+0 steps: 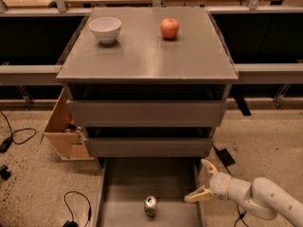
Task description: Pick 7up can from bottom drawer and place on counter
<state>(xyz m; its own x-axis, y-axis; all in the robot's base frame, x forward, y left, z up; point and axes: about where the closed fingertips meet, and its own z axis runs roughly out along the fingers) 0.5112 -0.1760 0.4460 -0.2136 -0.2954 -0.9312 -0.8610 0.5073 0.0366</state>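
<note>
The 7up can [151,205] stands upright on the floor of the open bottom drawer [125,183], near its front middle; its silver top shows. My gripper [200,179] is open, its two pale fingers spread, at the drawer's right wall. It is to the right of the can, a little above it, and apart from it. The white arm reaches in from the lower right. The counter [147,51] is the grey cabinet top above the drawers.
A white bowl [105,29] and a red apple [169,28] sit on the counter's far part. Two shallower drawers [146,112] jut out above the bottom one. A wooden box [64,129] stands left of the cabinet; cables [19,136] lie on the floor.
</note>
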